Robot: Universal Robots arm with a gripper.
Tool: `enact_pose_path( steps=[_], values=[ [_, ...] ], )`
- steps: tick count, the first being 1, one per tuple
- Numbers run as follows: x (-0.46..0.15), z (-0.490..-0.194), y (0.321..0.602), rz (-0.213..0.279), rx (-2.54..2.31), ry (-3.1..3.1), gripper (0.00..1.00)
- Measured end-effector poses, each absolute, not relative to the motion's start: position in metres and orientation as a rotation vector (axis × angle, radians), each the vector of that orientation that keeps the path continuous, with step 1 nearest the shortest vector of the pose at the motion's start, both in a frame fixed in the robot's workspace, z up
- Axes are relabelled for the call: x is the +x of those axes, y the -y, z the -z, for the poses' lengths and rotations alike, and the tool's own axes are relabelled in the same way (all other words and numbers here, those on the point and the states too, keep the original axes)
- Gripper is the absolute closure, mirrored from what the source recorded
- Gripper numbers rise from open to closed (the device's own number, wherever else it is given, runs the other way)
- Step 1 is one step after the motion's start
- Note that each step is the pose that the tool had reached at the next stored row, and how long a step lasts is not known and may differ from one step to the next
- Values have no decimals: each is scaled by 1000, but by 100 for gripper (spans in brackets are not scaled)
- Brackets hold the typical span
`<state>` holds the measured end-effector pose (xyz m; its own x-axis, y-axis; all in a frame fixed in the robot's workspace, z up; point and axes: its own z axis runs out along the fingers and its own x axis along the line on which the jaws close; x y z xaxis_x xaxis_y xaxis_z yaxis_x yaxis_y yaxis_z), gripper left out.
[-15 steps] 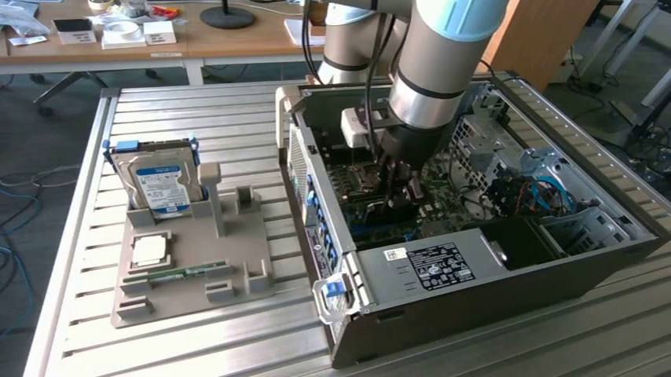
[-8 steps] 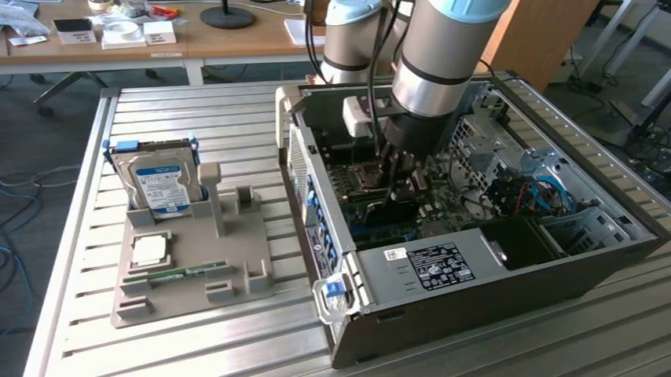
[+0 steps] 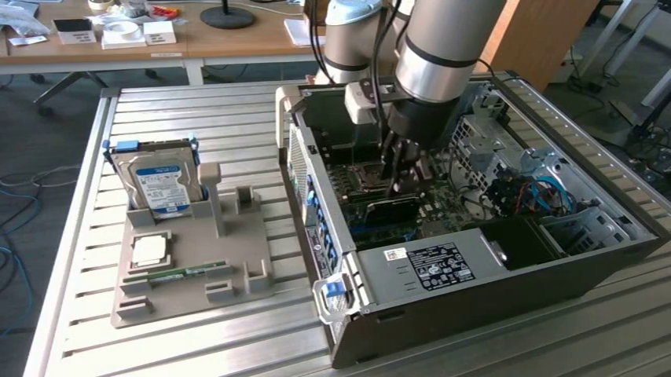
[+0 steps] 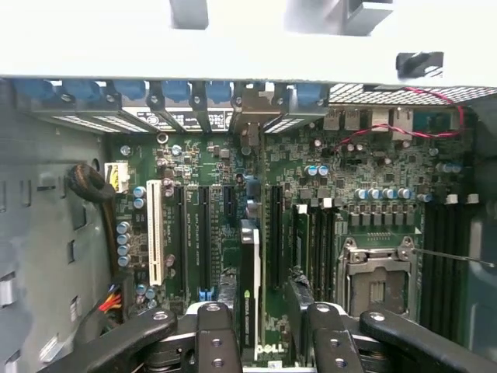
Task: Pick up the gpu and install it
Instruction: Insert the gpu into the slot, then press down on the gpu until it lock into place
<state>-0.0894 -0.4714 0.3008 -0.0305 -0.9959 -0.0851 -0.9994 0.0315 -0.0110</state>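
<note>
The thin dark gpu card [image 4: 248, 287] stood on its edge in a long slot of the green main board [image 4: 349, 179] inside the open grey metal pc case [image 3: 504, 283]; its long side ran along the slots, w/ its far end pointing at the pale metal bracket [image 4: 250, 116] by the back wall. The black claw [image 4: 260, 326] hung right above the card, fingers [image 4: 213, 334] wide apart, one on each side, not squeezing it. In the exterior view, the silver hard drive w/ blue-white label [image 3: 159, 184] sat on the grey plastic tray [image 3: 188, 275], at the exterior view's left of the case.
</note>
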Motion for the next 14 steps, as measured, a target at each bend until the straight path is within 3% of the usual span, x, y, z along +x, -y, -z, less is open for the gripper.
enact_pose_path(
  steps=[14],
  values=[
    [-89, -310, 471, -79, -2141, -2203, 60]
  ],
)
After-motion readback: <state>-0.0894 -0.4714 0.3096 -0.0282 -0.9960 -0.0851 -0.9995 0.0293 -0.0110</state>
